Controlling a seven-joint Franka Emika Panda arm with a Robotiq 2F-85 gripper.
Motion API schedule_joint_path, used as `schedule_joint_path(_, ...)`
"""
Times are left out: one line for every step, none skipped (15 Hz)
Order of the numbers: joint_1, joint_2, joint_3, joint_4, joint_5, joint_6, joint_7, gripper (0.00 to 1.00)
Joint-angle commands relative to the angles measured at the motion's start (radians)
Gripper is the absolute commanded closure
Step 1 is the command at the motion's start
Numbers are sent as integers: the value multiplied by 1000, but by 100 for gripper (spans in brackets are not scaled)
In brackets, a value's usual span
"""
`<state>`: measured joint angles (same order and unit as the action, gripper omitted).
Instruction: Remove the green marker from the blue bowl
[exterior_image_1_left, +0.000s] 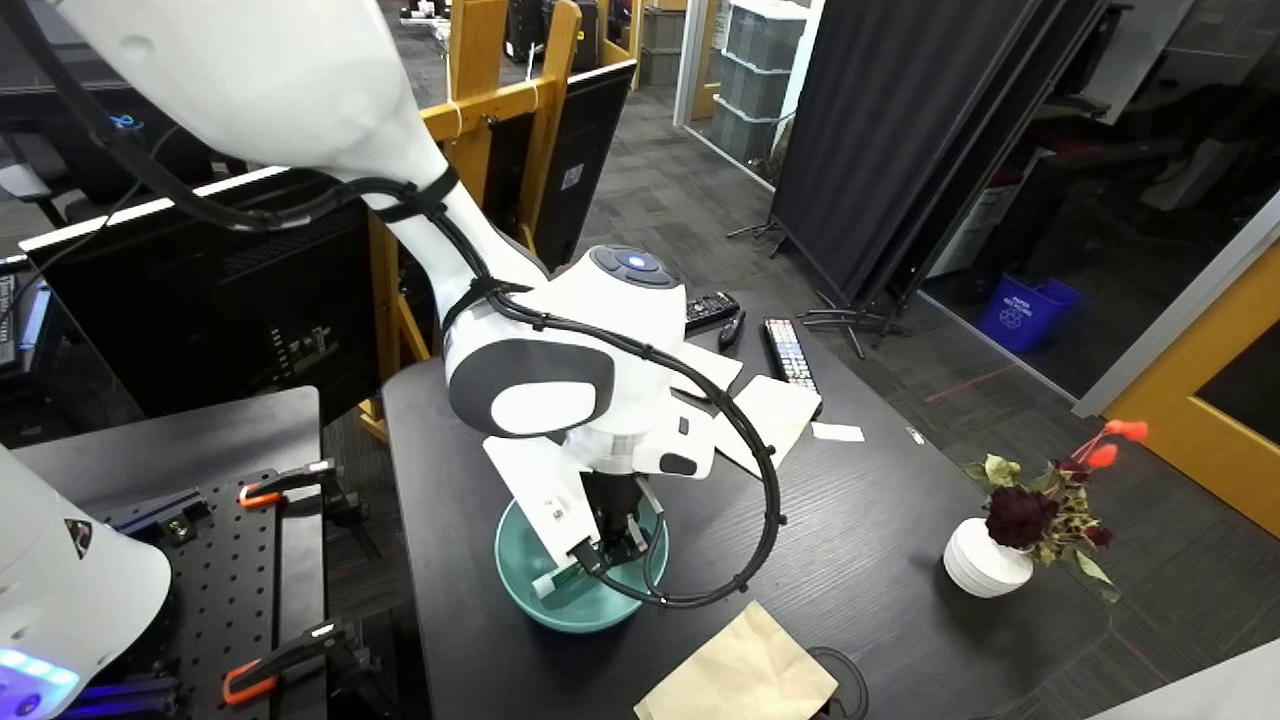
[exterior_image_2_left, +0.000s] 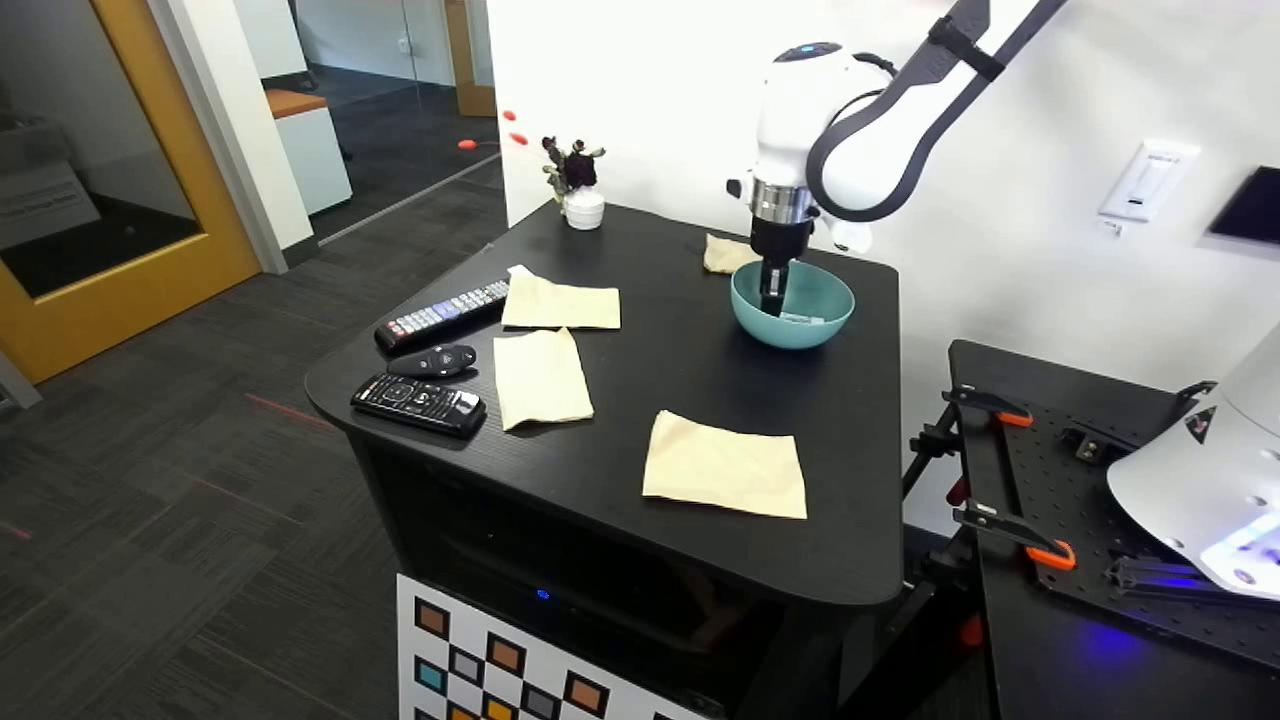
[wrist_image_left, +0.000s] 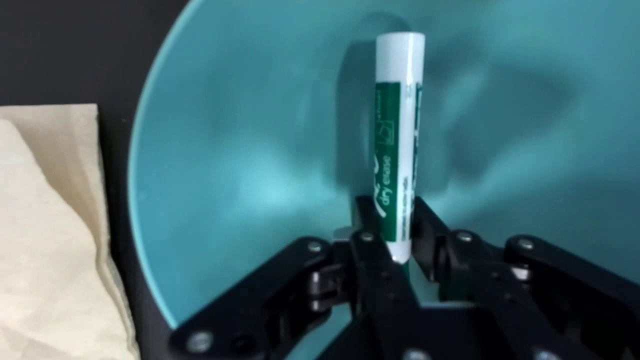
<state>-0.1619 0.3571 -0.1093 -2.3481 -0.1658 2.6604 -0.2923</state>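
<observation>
Because its two fingers (wrist_image_left: 430, 227) sat pressed against the barrel on either side, the gripper (wrist_image_left: 394, 217) appeared to be holding the green marker (wrist_image_left: 398, 145) toward one end, the white far end sticking well out beyond them. Part of the marker was hidden between the fingers, so the exact spot of the grip was hard to place. It looked slim, straight and glossy: light and stiff, I judged, hard to crush, but apt to swivel if pinched so far off centre. Fingers squared across the middle of the barrel would probably have given the steadiest hold, though this one should have served for a short lift. The marker was inside the blue bowl (wrist_image_left: 215, 150); whether it touched the bottom I could not tell. Against that smooth, curved wall it would likely have slid or rolled if let go. Just beside the bowl lay a folded tan napkin (wrist_image_left: 45, 240). Farther across the dark table (exterior_image_2_left: 640, 370) stood a white vase (exterior_image_2_left: 584, 210), well apart from some remote controls (exterior_image_2_left: 418, 403).
</observation>
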Motion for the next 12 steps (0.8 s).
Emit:
schedule_joint_path(-16,-50,11,-28,16,19,-15,96)
schedule_joint_path(-18,-72,13,-40,19,19,-20,95)
schedule_joint_path(-16,-90,10,-48,18,14,-14,95)
schedule_joint_path(-21,-121,14,-63,26,9,-26,95)
schedule_joint_path(-22,-145,14,-74,28,2,-33,95)
schedule_joint_path(-21,-180,13,-88,33,-11,-36,95)
schedule_joint_path(-24,-210,15,-104,41,-13,-48,95)
schedule_joint_path(-22,-242,13,-117,46,-26,-55,95)
schedule_joint_path(-21,-274,11,-131,55,-37,-66,95)
schedule_joint_path(-21,-308,8,-145,66,-52,-83,95)
schedule_joint_path(-17,-335,2,-156,70,-66,-91,95)
schedule_joint_path(-15,-361,-2,-166,78,-80,-106,95)
